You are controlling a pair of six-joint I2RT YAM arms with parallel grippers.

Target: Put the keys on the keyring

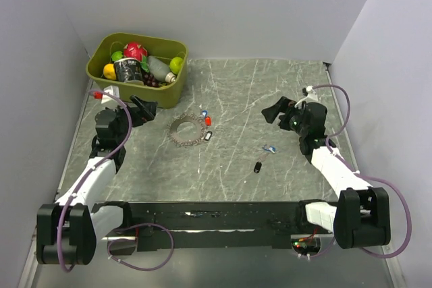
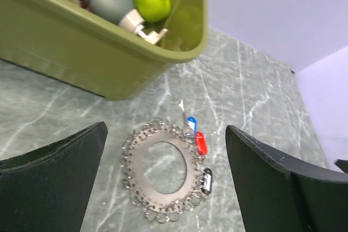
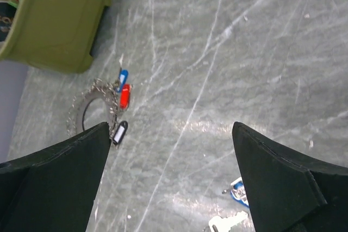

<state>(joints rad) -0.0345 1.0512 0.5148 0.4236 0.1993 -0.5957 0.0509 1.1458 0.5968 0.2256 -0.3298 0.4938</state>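
The keyring (image 1: 177, 129) is a flat metal disc edged with small split rings, lying left of centre. Blue (image 1: 203, 113), red (image 1: 208, 121) and black-tagged keys (image 1: 208, 135) sit at its right rim. A loose blue key (image 1: 270, 148) and a black key (image 1: 258, 166) lie right of centre. My left gripper (image 1: 145, 109) hovers open left of the keyring (image 2: 135, 166), which shows between its fingers with the red key (image 2: 200, 142). My right gripper (image 1: 273, 112) is open above the loose blue key (image 3: 237, 190) and a whitish key (image 3: 228, 222). Neither gripper holds anything.
An olive bin (image 1: 162, 92) holding fruit, a can and a bottle stands at the back left, just behind the left gripper. White walls close in the table on the left, back and right. A black bar runs along the near edge between the arm bases.
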